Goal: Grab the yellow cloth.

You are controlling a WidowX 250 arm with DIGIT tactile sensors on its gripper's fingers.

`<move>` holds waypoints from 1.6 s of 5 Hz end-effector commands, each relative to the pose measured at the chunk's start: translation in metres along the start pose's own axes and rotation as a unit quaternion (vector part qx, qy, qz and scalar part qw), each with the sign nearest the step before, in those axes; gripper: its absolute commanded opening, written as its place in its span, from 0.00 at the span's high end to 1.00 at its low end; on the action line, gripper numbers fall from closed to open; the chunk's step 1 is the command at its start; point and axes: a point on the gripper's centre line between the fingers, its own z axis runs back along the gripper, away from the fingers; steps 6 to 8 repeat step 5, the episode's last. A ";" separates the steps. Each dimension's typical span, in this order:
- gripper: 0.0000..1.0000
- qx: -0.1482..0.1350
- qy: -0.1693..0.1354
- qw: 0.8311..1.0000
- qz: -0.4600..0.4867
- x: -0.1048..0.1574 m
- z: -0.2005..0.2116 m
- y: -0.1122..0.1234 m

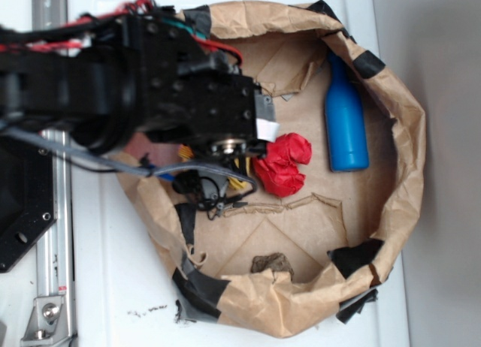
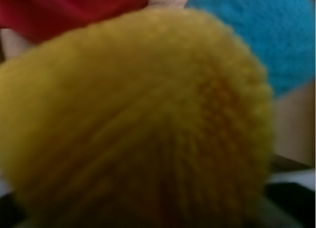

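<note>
The yellow cloth (image 2: 138, 124) fills almost the whole wrist view as a fuzzy, bunched mound right against the camera, with creases running down toward the bottom middle. It covers my gripper (image 2: 154, 208), so only the finger tips show in the bottom corners. In the exterior view the black arm hangs over the left part of the paper basin, and only yellow scraps of the cloth (image 1: 240, 183) peek out beside the gripper (image 1: 218, 193).
A red wrinkly cloth (image 1: 282, 165) (image 2: 64, 8) lies right of the gripper. A teal ball (image 2: 266, 35) sits close behind the yellow cloth. A blue bottle (image 1: 345, 122) lies at the right. The crumpled brown paper wall (image 1: 398, 137) rings everything.
</note>
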 end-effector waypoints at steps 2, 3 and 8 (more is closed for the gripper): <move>1.00 -0.026 -0.221 0.975 -0.018 0.018 0.160 0.013; 1.00 -0.056 -0.261 0.963 -0.032 0.014 0.177 0.016; 1.00 0.030 -0.171 0.984 -0.026 0.018 0.150 0.009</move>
